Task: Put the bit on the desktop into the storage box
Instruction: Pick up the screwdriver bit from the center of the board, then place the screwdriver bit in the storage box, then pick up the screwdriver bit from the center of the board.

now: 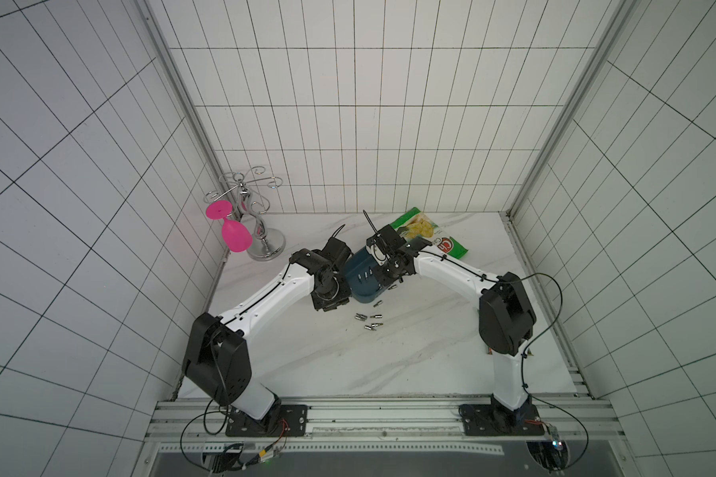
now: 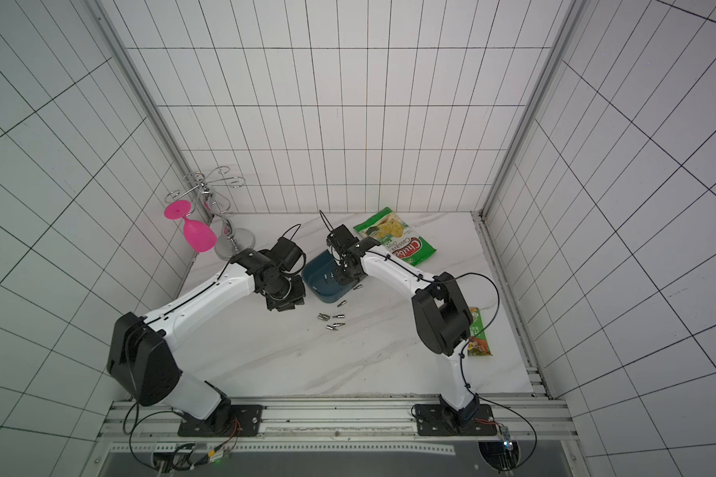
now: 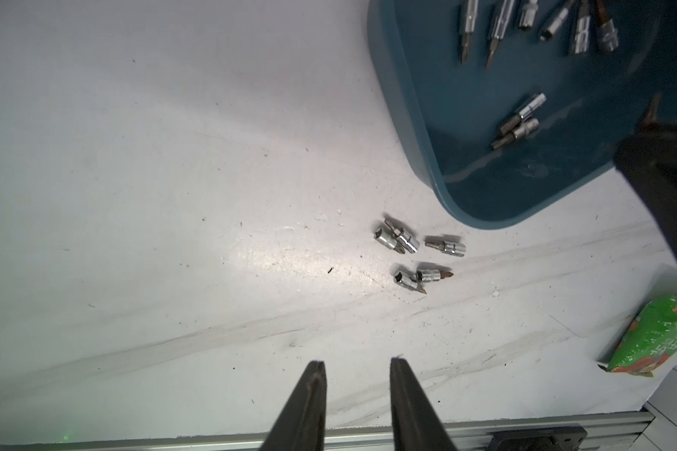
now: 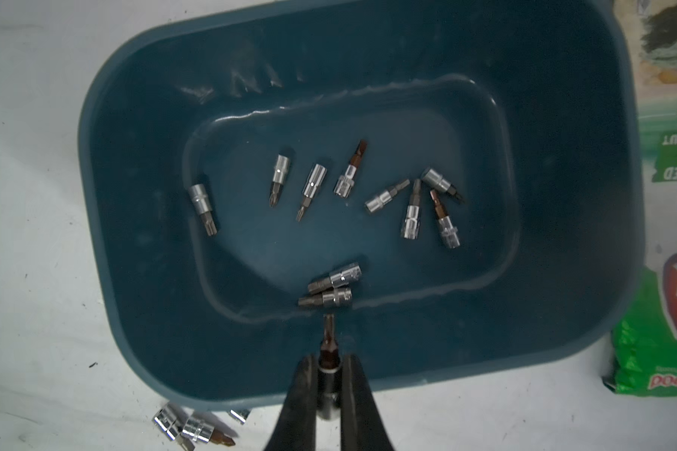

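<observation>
left tool (image 3: pixel 358 369) held over counter (image 3: pixel 173 195), jaws parted, nothing between. loose bits (image 3: pixel 419 257) clustered just beside storage box (image 3: pixel 466 187). right tool (image 4: pixel 328 363) clamped on bit (image 4: pixel 328 330), poised over box's near wall, tip pointed inward. chips bag (image 4: pixel 665 312) set against box's far side. wide bare stretch seen toward counter's front edge. counter enclosed by tiled walls (image 1: pixel 348 124).

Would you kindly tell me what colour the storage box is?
Dark teal-blue; the storage box shows best in the right wrist view.
</observation>
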### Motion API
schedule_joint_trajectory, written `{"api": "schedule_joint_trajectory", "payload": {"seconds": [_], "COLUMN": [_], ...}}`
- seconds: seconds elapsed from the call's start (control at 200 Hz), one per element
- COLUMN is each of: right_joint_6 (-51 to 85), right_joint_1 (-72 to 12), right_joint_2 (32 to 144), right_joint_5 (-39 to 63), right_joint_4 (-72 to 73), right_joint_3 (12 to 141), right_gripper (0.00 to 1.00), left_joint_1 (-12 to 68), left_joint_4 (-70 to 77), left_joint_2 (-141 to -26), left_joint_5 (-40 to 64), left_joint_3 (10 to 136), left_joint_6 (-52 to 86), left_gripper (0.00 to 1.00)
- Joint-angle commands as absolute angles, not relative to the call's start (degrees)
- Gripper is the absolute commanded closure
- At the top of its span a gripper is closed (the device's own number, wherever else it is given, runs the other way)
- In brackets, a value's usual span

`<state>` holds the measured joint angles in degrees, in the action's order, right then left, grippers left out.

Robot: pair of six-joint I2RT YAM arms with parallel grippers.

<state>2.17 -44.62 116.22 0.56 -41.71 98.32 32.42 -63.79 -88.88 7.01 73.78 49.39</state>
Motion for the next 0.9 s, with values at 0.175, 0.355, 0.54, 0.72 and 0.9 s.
{"api": "schedule_joint_trajectory", "payload": {"seconds": [0.175, 0.355, 0.54, 0.72, 0.9], "right_joint_6": [-0.6, -1.4, -1.2, -1.6, -2.0], "right_joint_1": [-43.0, -42.5, -42.5, -42.3, -41.9], "right_joint_2": [127.0, 131.1, 132.6, 133.0, 133.6], "right_joint_5": [5.9, 7.1, 8.1, 8.3, 8.9], "right_joint_4": [-46.6, -48.7, -49.7, -49.3, -49.2], "right_joint_3": [112.3, 115.7, 114.7, 112.0, 111.7], "right_gripper": [1.00, 1.00, 1.00, 1.00, 1.00], "left_joint_1": [37.3, 37.7, 39.0, 41.0, 42.9], "left_joint_4": [-57.5, -55.2, -54.0, -49.1, -47.6], "left_joint_2": [-90.5, -90.8, -93.6, -96.7, -101.0], "left_joint_5": [6.8, 7.0, 5.8, 5.9, 5.9], "left_joint_3": [68.0, 67.3, 68.2, 66.7, 68.3], "left_joint_6": [55.8, 58.0, 58.6, 61.7, 62.8], "left_gripper": [0.68, 0.68, 0.68, 0.68, 0.68]}}
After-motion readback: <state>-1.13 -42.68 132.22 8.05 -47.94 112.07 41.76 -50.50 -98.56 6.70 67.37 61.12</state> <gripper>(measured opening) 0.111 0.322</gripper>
